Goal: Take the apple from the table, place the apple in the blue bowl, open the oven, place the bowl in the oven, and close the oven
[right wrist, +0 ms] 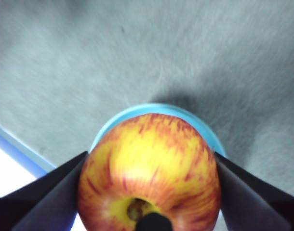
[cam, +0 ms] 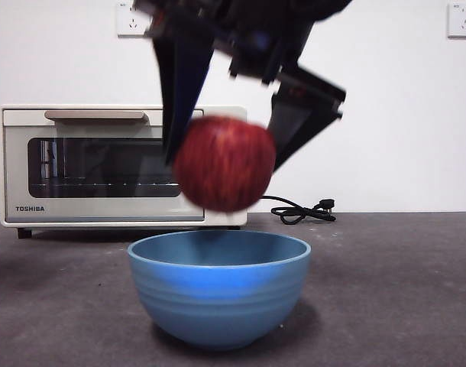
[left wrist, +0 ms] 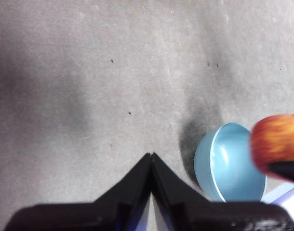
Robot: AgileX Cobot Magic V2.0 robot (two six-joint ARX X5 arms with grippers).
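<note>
Bowl first: one blue bowl (cam: pixel 218 289) sits upright, nearest on the surface (cam: pixel 401 290). Directly above it, clear of the rim, the right pincer (cam: pixel 224 153) clamps one apple (cam: pixel 224 164), stem hollow facing the wrist camera. Farther left stands one oven (cam: pixel 111 164), door closed. The left pincer (left wrist: pixel 151 156) waits with jaws together.

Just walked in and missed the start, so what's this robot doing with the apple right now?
The right gripper holds the apple between its two jaws, in the air right above the blue bowl, which stands empty on the table. The left gripper waits off to the side with its jaws shut and nothing in them. The oven behind has its door closed.
</note>
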